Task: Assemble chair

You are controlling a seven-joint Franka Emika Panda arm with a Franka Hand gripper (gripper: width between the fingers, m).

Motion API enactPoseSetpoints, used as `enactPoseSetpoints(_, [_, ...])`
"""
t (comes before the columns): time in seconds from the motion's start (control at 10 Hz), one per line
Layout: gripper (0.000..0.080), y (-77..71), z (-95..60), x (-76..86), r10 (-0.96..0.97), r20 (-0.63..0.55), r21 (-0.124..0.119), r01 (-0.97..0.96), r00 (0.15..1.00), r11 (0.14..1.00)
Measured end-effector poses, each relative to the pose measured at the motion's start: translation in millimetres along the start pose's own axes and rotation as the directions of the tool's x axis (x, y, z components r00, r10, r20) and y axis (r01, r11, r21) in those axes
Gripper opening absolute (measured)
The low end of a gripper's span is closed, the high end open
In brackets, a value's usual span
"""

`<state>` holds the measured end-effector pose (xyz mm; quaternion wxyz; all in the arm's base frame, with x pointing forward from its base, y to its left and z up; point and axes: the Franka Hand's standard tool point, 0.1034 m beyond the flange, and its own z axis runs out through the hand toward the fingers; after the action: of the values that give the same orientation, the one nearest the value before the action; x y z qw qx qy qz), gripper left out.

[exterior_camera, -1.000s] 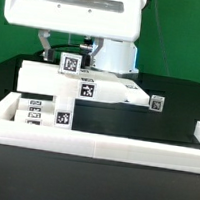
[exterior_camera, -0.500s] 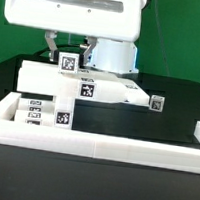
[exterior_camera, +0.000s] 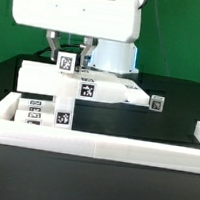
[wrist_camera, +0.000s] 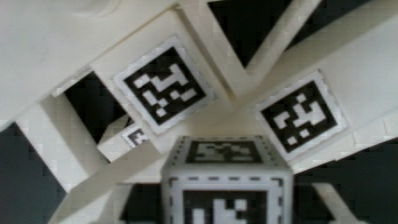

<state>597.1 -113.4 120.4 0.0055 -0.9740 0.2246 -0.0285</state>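
The chair stands part-built in the middle of the exterior view. A flat white seat plate [exterior_camera: 50, 80] carries a tag on its front edge, and a tagged square leg [exterior_camera: 62, 112] is under it. Another small tagged part [exterior_camera: 156, 102] sits at the plate's right end. An upright white leg [exterior_camera: 65, 62] with a tag on its face rises at the plate's back edge. My gripper [exterior_camera: 68, 56] comes down from above, its dark fingers [exterior_camera: 53, 46] shut on either side of this leg. In the wrist view the held leg's [wrist_camera: 228, 178] tagged end fills the near middle, with tagged bars [wrist_camera: 164, 85] behind it. My fingers show there.
A long low white border wall [exterior_camera: 103, 147] runs across the front and up both sides on the black table. The big white arm [exterior_camera: 78, 10] hides the space behind the chair. A green backdrop stands at the rear.
The fingers have drawn in onto the upright leg. The leg's tagged top has shifted slightly toward the exterior view's left. The rest of the chair has not moved.
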Motion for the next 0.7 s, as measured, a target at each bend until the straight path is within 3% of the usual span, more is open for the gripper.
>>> enactPoseSetpoints(0.7, [0.0288, -1.6, 0.4, -0.6, 0.419, 0.001, 0.001, -0.419, 0.908, 0.908])
